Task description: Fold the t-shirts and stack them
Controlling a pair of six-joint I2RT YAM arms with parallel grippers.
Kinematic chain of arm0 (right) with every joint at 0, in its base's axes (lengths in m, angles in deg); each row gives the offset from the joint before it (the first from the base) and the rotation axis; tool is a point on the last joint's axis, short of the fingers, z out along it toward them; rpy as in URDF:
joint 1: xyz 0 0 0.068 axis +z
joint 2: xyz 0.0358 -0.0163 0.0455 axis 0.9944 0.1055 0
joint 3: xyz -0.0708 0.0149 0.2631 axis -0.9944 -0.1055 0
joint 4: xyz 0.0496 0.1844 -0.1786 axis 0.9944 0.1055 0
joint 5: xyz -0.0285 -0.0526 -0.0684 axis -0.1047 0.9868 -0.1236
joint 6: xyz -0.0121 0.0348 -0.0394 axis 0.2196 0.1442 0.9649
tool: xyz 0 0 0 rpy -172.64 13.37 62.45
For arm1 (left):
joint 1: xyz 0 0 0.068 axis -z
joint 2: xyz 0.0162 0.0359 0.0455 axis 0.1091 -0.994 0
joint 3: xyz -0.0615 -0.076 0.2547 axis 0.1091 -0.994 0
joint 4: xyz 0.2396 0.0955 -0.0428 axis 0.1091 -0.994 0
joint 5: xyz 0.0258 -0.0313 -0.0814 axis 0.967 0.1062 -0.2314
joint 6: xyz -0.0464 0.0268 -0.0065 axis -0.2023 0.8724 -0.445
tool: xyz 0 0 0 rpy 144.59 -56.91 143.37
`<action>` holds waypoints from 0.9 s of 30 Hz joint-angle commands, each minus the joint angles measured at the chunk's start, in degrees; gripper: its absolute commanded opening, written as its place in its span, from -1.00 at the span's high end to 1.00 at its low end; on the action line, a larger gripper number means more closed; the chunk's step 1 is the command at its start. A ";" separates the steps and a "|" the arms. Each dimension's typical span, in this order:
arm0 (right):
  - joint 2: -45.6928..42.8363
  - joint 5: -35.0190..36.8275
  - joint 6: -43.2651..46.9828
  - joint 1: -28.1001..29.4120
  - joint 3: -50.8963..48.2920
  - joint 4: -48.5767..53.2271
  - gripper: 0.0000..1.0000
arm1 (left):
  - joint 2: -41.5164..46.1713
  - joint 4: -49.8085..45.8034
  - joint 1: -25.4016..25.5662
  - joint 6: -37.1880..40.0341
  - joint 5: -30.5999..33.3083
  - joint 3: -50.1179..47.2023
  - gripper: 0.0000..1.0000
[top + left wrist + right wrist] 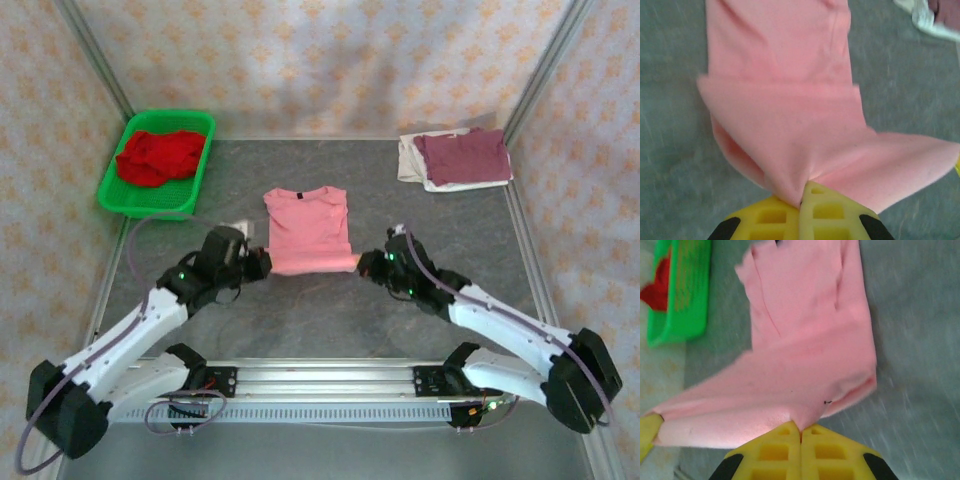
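Yellow fingers (830,215) of the left gripper (802,192) sit right up against the lens, pressed tight together with a pinch of pink cloth caught in the seam between them. That's the near left corner of the pink t-shirt (308,230). Over on the other side, same story: the right gripper (801,429) has its jaws clamped on the near right corner, the fabric bunching to a point right at the tips. Between the two pinches the near hem looks raised off the surface and drawn taut, a band of doubled cloth running from one gripper to the other, and a sliver of the left gripper's yellow shows at the edge of the right wrist view. From above, both grippers sit level with each other at the shirt's near edge, one at each corner, arms angled inward from their bases. Beyond them the shirt lies flat on the grey table (320,320), sleeves folded in so it makes a narrow rectangle, collar towards the far side. Moving outward now: at the far left stands the green basket (110,190), a crumpled red t-shirt (158,155) inside it. At the far right, well apart from the action, a folded maroon t-shirt (462,155) rests on top of a folded off-white t-shirt (408,160).
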 commanded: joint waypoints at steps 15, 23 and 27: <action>34.51 -3.38 15.83 -11.71 34.73 2.42 1.00 | -32.54 0.31 -13.59 11.27 -1.46 27.54 1.00; 54.09 -8.23 17.94 -17.32 58.24 9.27 0.23 | -57.75 -8.54 -18.29 15.58 2.39 56.64 -0.08; 51.81 -10.34 19.75 -16.91 55.97 11.22 0.05 | -57.06 -9.01 -17.69 13.00 4.68 56.10 -0.09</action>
